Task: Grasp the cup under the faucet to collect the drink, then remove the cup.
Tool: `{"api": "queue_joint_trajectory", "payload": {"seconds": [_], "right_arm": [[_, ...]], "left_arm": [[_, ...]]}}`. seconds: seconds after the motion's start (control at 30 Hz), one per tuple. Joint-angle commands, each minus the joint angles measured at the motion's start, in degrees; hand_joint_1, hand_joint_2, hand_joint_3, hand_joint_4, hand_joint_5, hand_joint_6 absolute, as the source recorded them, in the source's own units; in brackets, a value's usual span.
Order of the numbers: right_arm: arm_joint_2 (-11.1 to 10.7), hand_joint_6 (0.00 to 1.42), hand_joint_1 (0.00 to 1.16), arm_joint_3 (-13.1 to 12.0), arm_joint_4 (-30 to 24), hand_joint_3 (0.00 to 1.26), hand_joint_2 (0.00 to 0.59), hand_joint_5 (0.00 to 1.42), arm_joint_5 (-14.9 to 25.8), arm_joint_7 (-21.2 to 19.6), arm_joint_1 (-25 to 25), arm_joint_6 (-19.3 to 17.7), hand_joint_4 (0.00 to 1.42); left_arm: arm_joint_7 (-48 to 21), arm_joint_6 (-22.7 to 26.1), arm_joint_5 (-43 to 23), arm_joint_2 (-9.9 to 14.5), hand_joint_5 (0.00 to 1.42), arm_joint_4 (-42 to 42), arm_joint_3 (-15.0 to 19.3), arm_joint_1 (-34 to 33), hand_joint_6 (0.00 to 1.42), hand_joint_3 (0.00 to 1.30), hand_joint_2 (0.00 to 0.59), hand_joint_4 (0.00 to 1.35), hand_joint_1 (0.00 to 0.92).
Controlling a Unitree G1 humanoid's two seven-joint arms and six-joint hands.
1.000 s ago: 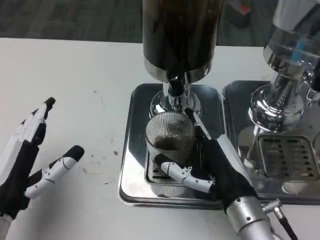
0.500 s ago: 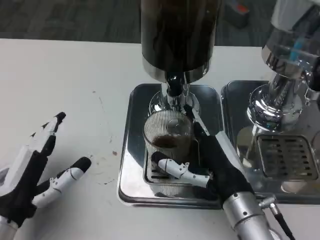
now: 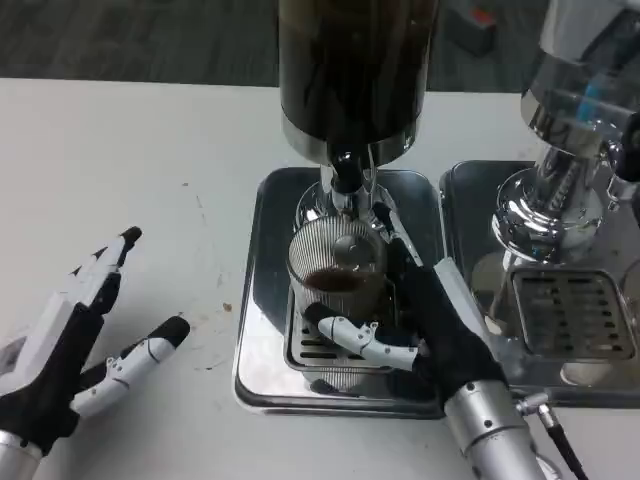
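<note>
Cup under faucet, right hand fingers wrapping it; left hand fingers spread.

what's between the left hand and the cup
In the head view: bare white table with small stains, then the steel tray's left rim. Left hand waits open; cup.

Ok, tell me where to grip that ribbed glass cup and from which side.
Grip the cup around its lower ribbed wall from the robot's right, as the right hand does. It stands upright on the drip tray, and the faucet overhead blocks a top approach.
</note>
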Motion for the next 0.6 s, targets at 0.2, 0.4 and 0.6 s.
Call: {"api": "queue_joint_trajectory", "payload": {"seconds": [0.2,0.4,0.6], "right_arm": [[0.61,0.38,0.87,0.39,1.03,0.15,0.210,0.24,-0.66,-0.59,0.56,0.87,0.24],[1.12,0.44,0.89,0.20,1.22,0.26,0.224,0.30,-0.41,-1.44,0.73,0.66,0.30],[1.78,0.49,0.93,-0.32,1.38,0.35,0.222,0.35,-0.08,-2.91,0.78,0.56,0.34]], "left_arm": [[0.39,-0.54,-1.15,0.29,0.00,-0.44,-0.40,-0.16,0.00,0.02,0.170,0.00,0.000],[0.04,-0.63,-1.79,0.43,0.00,-0.58,-0.62,0.06,0.00,0.02,0.170,0.00,0.000],[-0.01,-0.56,-1.96,0.49,0.00,-0.63,-0.68,0.02,0.00,0.02,0.167,0.00,0.000]]}}
